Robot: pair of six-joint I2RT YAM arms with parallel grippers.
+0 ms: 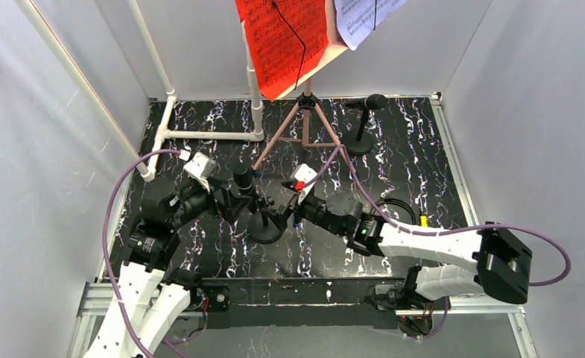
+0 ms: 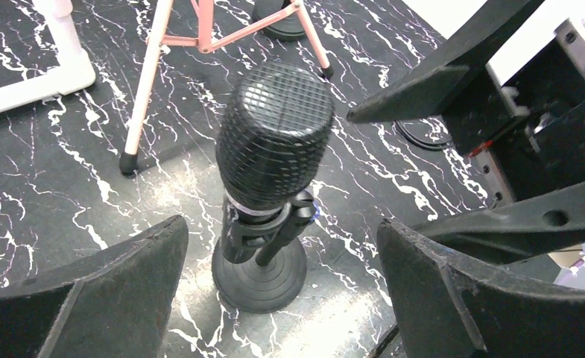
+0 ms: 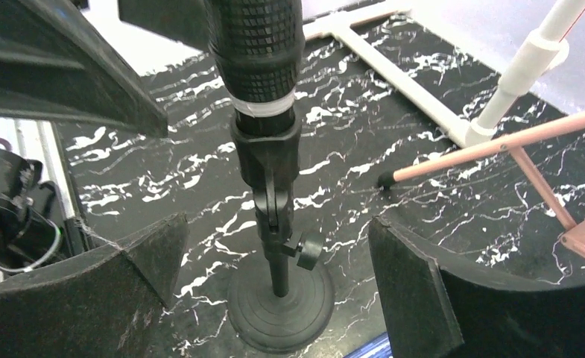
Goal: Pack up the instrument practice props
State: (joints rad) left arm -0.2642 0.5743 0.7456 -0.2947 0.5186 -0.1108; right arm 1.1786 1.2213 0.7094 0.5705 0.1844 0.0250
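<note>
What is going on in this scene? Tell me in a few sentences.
Both robot arms flank the near microphone, which stands upright on its round base on the black marbled table. The left gripper and right gripper are each open, with the microphone between their fingers and neither touching it. Behind, the pink rack stands on its tripod holding a red sheet and a white sheet. A second microphone stands at the back right. Nothing looks packed yet.
</note>
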